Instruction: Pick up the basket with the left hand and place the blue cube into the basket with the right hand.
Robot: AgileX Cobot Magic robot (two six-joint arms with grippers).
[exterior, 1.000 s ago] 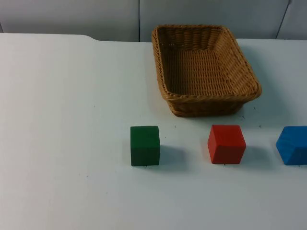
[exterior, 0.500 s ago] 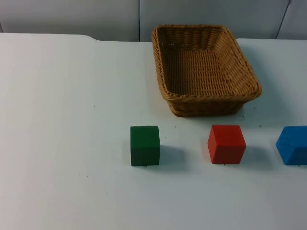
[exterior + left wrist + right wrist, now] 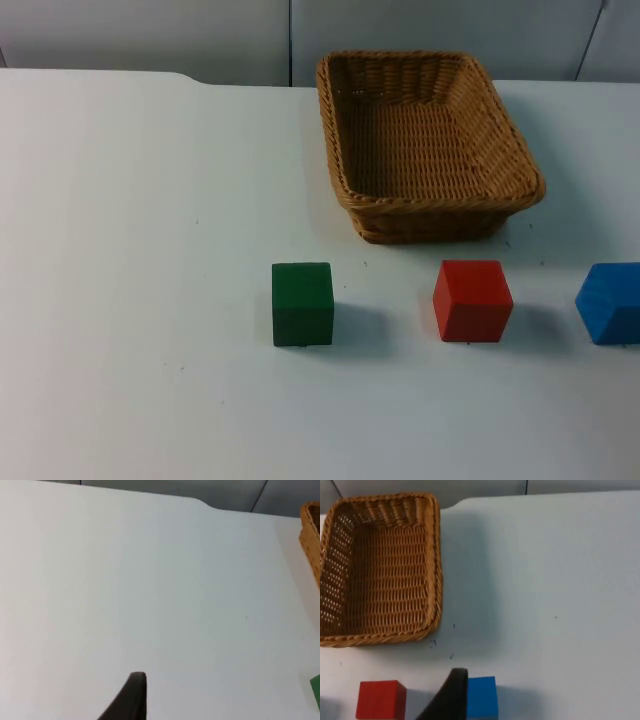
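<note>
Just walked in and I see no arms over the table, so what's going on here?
Nothing is being handled yet. The wicker basket sits empty on the white table near the grey wall. In front of it lie a green cube, a red cube and the blue cube, all apart. Both arms wait; the right wrist view looks down on the blue cube and basket.

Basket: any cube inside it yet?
No, the basket holds nothing; the green cube, red cube and blue cube all sit on the table in front of it.
</note>
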